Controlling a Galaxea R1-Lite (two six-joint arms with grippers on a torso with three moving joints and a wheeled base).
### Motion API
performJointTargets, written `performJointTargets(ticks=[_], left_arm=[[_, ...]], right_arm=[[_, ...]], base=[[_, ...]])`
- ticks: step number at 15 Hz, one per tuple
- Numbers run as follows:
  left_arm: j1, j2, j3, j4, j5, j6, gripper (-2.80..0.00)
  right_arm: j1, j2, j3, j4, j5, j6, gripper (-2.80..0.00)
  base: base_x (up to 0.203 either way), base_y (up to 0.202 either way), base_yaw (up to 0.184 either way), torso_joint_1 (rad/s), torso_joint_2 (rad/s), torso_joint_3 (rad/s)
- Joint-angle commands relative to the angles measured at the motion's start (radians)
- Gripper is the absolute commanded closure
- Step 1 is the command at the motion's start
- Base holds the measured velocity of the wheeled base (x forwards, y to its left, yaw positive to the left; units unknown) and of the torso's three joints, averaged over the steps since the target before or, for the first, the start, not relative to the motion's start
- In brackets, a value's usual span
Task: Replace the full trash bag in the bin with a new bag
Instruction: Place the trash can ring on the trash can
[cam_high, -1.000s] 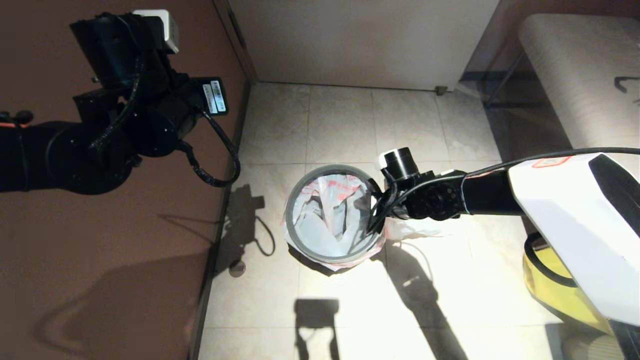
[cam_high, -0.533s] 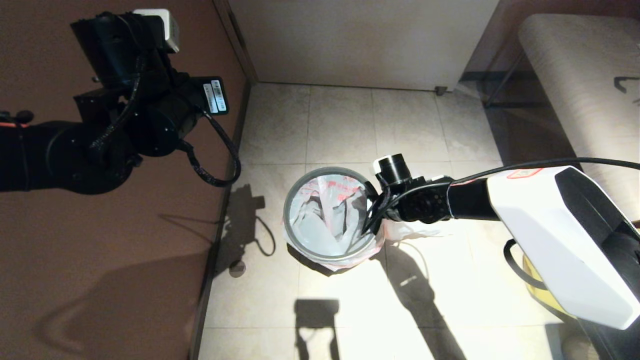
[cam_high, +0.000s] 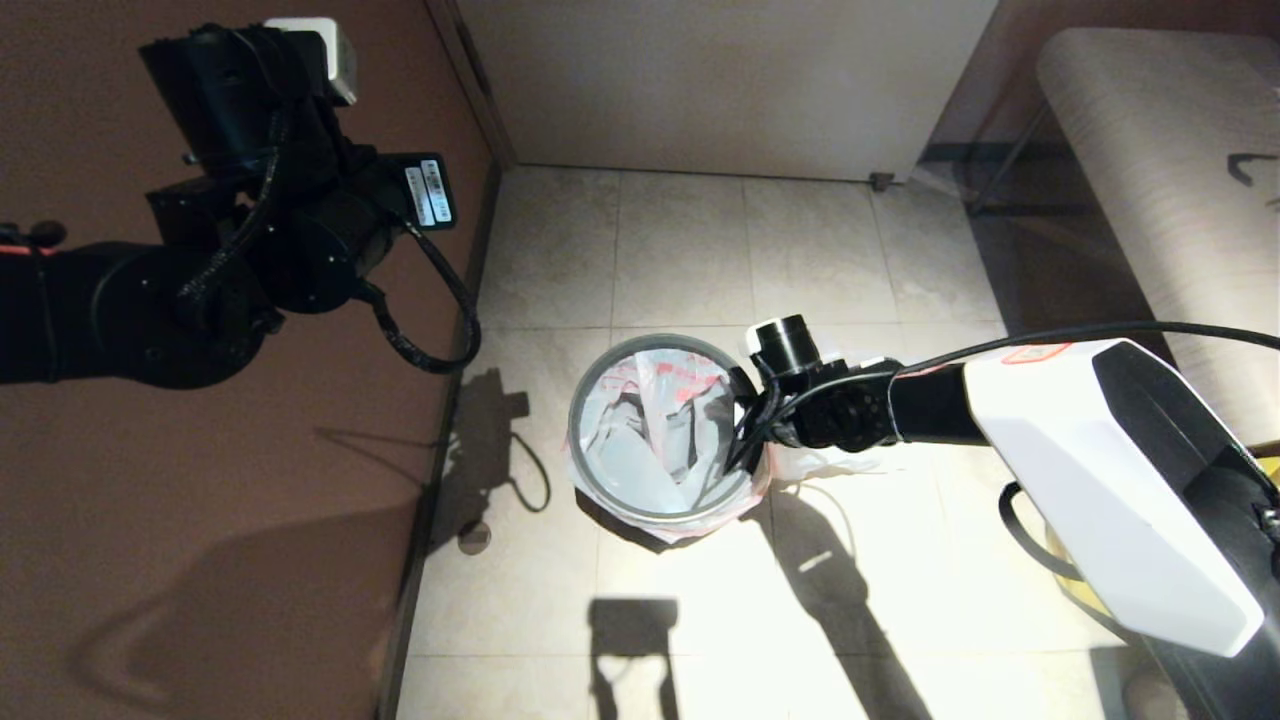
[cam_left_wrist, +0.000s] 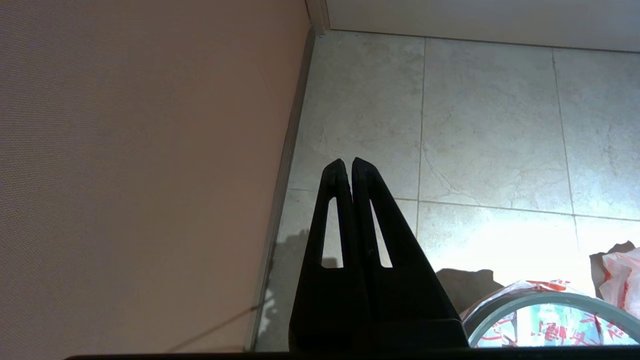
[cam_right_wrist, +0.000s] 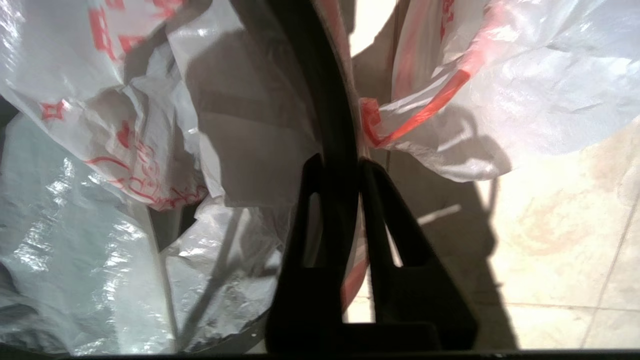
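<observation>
Right gripper (cam_right_wrist: 340, 165) has shifted slightly, fingers barely parted astride the bin (cam_high: 600, 497) rim and new bag (cam_right_wrist: 125, 130)

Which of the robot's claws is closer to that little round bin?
The right claw: it straddles the bin's rim. The left claw hangs well away, up by the brown wall.

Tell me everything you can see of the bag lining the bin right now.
The new bag is thin, translucent white plastic with red print, crumpled and sagging inside the bin. Its mouth is folded outward over the grey hoop rim, with loose plastic hanging outside on the near and right sides. No bottles show through it. In the right wrist view, the right end effector straddles the rim, one finger inside and one outside, against the bag's folded edge there.
</observation>
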Motion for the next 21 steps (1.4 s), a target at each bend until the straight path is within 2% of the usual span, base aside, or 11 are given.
performJointTargets(ticks=[1,7,8,9,10,11,13,15,18,19,21], left_arm=[[0.0,0.0,-0.001,-0.004,0.003,0.001,0.0],[-0.002,0.003,0.004,0.004,0.002,0.001,0.0],[-0.007,0.006,0.004,0.004,0.002,0.001,0.0],[-0.02,0.004,0.005,0.005,0.002,0.001,0.0],[-0.027,0.008,0.01,0.013,0.002,0.001,0.0],[-0.036,0.014,0.014,0.036,-0.004,0.001,0.0],[-0.06,0.053,0.036,0.07,-0.053,-0.031,0.0],[-0.097,0.069,0.086,0.023,-0.194,-0.232,0.0],[-0.08,0.088,0.217,-0.019,-0.564,-0.552,0.0],[-0.06,0.126,0.238,-0.027,-0.628,-0.624,0.0],[-0.031,0.22,0.265,-0.079,-0.688,-0.683,0.0]], right_arm=[[0.007,0.007,0.001,-0.014,-0.004,-0.012,-2.8],[0.034,-0.113,0.063,-0.009,0.001,-0.001,-2.8],[0.035,-0.168,0.118,-0.009,0.027,0.022,-2.8],[0.035,-0.227,0.193,-0.008,0.103,0.056,-2.8],[0.031,-0.271,0.252,-0.007,0.252,0.093,0.0],[0.02,-0.311,0.3,-0.006,0.402,0.127,0.0],[-0.031,-0.34,0.338,-0.012,0.618,0.177,0.0],[-0.084,-0.328,0.342,-0.041,0.746,0.191,0.0],[-0.098,-0.271,0.346,-0.132,0.8,0.154,0.0],[-0.102,-0.255,0.346,-0.157,0.802,0.155,0.0],[-0.11,-0.224,0.337,-0.196,0.815,0.155,0.0]], base=[[0.0,0.0,0.0,0.0,0.0,0.0],[0.0,0.0,0.0,0.0,0.0,0.0],[0.0,0.0,0.0,0.0,0.0,0.0],[0.0,0.0,0.0,0.0,0.0,0.0],[0.0,0.0,0.0,0.0,0.0,0.0],[0.0,0.0,0.0,0.0,0.0,0.0],[0.0,0.0,0.0,0.0,0.0,0.0],[0.0,0.0,0.0,0.0,0.0,0.0],[0.0,0.0,0.0,0.0,0.0,0.0],[0.0,0.0,0.0,0.0,0.0,0.0],[0.0,0.0,0.0,0.0,0.0,0.0]])
